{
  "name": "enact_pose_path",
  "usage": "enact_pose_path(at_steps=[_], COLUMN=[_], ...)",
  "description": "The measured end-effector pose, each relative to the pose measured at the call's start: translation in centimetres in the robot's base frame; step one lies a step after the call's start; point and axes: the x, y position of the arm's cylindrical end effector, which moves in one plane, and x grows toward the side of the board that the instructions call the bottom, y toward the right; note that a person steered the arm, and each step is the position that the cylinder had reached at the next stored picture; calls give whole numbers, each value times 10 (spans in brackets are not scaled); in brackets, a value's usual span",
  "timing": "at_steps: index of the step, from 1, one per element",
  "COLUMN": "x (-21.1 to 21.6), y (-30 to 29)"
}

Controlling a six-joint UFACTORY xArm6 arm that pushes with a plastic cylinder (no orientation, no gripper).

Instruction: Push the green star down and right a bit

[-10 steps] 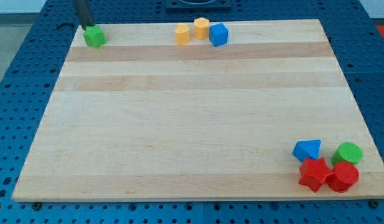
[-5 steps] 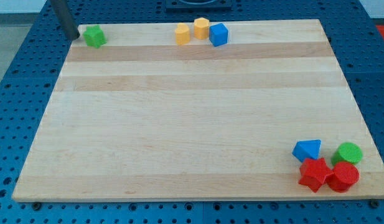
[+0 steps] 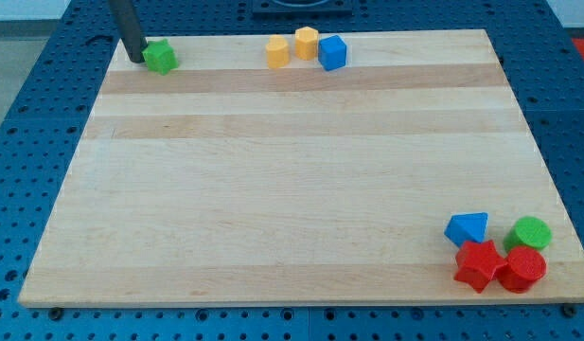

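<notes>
The green star lies near the wooden board's top left corner. My tip sits right against the star's left side, touching it or nearly so. The dark rod rises from the tip out of the view's top.
Two yellow blocks and a blue cube sit together at the board's top middle. At the bottom right are a blue triangle, a green round block, a red star and a red round block. The board rests on a blue pegboard table.
My tip went from the star's upper left side out to its left, then came back right against it. The green star has slid a little to the right.
</notes>
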Motion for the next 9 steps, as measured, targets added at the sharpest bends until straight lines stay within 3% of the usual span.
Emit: enact_pose_path(at_steps=[7, 9], x=[-24, -22], y=[35, 84])
